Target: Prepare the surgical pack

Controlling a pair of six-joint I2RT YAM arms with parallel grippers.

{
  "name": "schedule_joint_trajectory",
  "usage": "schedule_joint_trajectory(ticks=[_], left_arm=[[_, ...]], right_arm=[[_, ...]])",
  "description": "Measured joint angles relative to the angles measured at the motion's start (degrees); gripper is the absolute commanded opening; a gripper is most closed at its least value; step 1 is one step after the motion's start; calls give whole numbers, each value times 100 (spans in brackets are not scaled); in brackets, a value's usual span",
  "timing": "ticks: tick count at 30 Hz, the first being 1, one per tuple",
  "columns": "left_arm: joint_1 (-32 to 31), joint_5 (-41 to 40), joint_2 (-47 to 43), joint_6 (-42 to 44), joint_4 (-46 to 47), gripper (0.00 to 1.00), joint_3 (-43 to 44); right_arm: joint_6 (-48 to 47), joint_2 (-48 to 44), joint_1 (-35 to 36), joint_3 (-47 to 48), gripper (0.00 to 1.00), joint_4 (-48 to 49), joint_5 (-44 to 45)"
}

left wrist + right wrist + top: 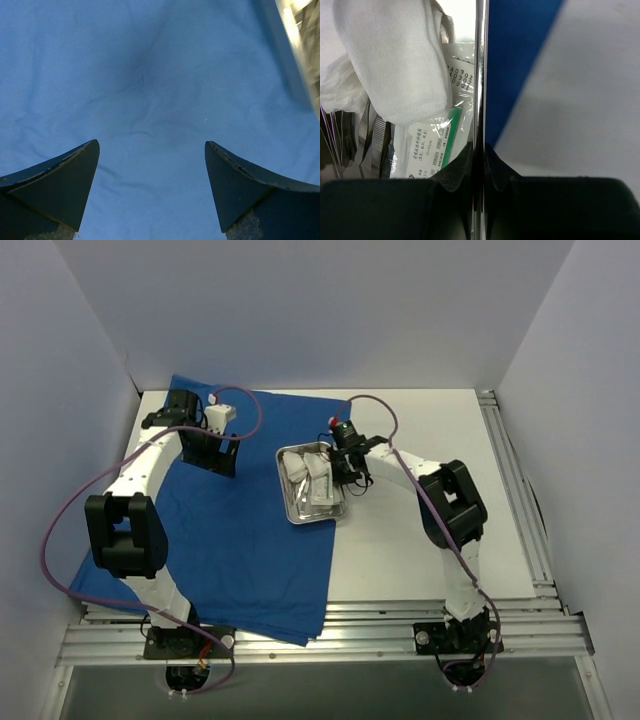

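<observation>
The left gripper (150, 147) hangs over the cloth (230, 540) with its jaws wide, holding nothing. The cloth lies spread on the left half of the table (440, 430). The tray (297, 517) sits on the cloth near its right edge. It contains gauze (395, 60), printed packets (427, 145) and metal instruments (372, 135). The right gripper (479, 152) is clamped narrow on the tray's right wall.

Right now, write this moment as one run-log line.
left tool: open, empty, over cloth | right tool: shut on rim of tray | tray: holds gauze, packets; near cloth's right edge
</observation>
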Motion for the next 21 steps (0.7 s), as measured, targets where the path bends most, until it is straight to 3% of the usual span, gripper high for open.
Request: schedule_joint_trajectory(ticks=[3, 5, 7, 15, 17, 21], left_arm=[[35, 20, 2, 0, 13, 100, 0], [48, 37, 13, -9, 22, 90, 0], [52, 63, 48, 9, 31, 86, 0], [70, 70, 326, 46, 210, 67, -127], [85, 63, 367, 72, 251, 65, -160], [96, 72, 376, 149, 413, 64, -166]], right_arm=[[-83, 378, 304, 544, 0, -122, -22], [-164, 619, 483, 918, 0, -251, -42], [-264, 855, 643, 1266, 2, -323, -76], [-667, 1224, 1189, 1912, 28, -372, -376], [-776, 1222, 1250, 1937, 40, -328, -522], [-925, 1167, 1292, 1869, 51, -251, -693]])
